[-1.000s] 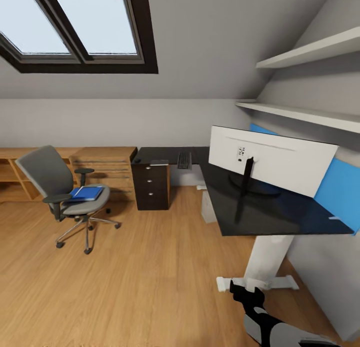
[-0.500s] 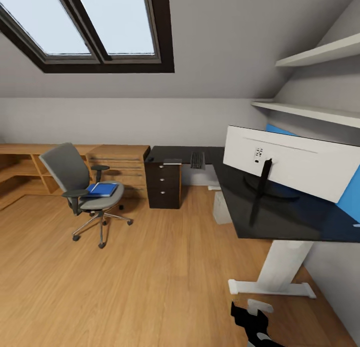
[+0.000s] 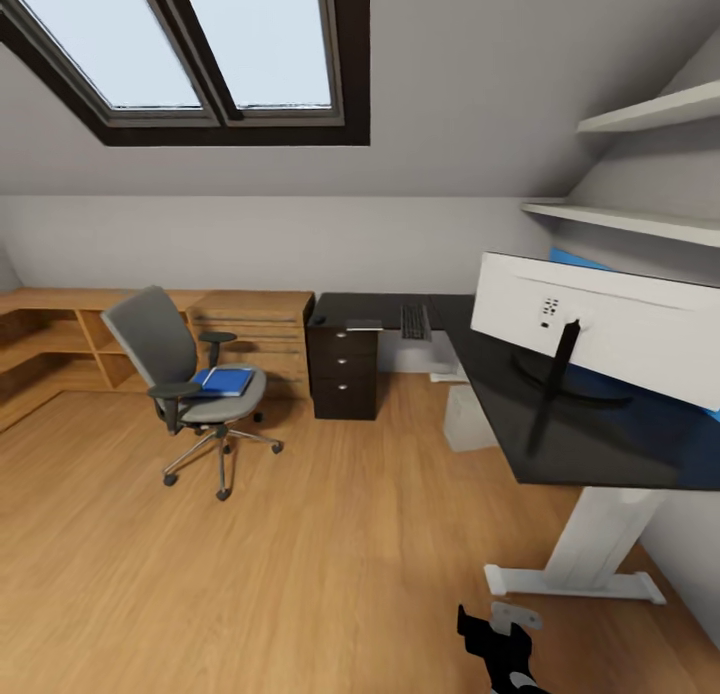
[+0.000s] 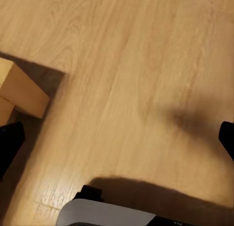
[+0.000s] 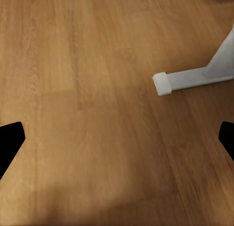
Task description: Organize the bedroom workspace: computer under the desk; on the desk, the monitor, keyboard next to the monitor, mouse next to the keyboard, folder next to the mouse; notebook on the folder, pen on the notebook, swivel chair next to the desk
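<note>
We looked across the bedroom from the head camera, under the dark-framed skylight. The swivel chair stood at about nine o'clock on the wooden floor, well apart from the desk, which ran along three o'clock and turned toward twelve. On the chair's seat lay the blue folder; something thin seemed to rest on it, but we could not tell what. The monitor stood upright on the desk at two o'clock, its white back toward us, on its slim black stand. Farther along the black top, near one o'clock, the keyboard lay flat, just beside the corner above the black drawer unit. Under the desk a pale grey box, likely the computer, stood on the floor. Low wooden shelving filled ten o'clock, and two white wall shelves hung above the desk.

At six o'clock the right gripper hung over the floor near the desk's white foot. In its wrist view its fingertips sat far apart at the frame's edges, so the jaws were released and held nothing. The left gripper was likewise spread wide over bare floor, beside a wooden block.
</note>
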Tool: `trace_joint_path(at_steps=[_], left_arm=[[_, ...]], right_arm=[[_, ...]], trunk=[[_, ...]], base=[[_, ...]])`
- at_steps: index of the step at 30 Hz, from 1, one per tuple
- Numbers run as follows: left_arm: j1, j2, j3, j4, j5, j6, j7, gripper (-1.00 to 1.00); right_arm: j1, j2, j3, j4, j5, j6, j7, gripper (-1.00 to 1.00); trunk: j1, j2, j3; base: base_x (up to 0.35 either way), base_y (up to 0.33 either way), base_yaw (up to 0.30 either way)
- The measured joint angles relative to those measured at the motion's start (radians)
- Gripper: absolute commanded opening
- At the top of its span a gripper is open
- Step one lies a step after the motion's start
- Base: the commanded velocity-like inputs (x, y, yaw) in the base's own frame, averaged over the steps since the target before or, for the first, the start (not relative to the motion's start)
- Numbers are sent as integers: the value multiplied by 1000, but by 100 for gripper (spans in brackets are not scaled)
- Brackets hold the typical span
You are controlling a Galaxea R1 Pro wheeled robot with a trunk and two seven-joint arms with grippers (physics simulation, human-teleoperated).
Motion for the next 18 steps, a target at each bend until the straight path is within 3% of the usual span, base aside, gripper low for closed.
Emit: trace_joint_path(at_steps=[8, 18], left_arm=[[0, 0, 0, 0, 0, 0, 0, 100], [0, 0, -1, 0, 1, 0, 0, 100]], right_arm=[[0, -3, 0, -1, 0, -3, 0, 100], [3, -3, 0, -1, 1, -8, 0, 100]], trunk=[[0, 0, 0], [0, 0, 5]], base=[[244, 258, -31], [249, 181, -229]])
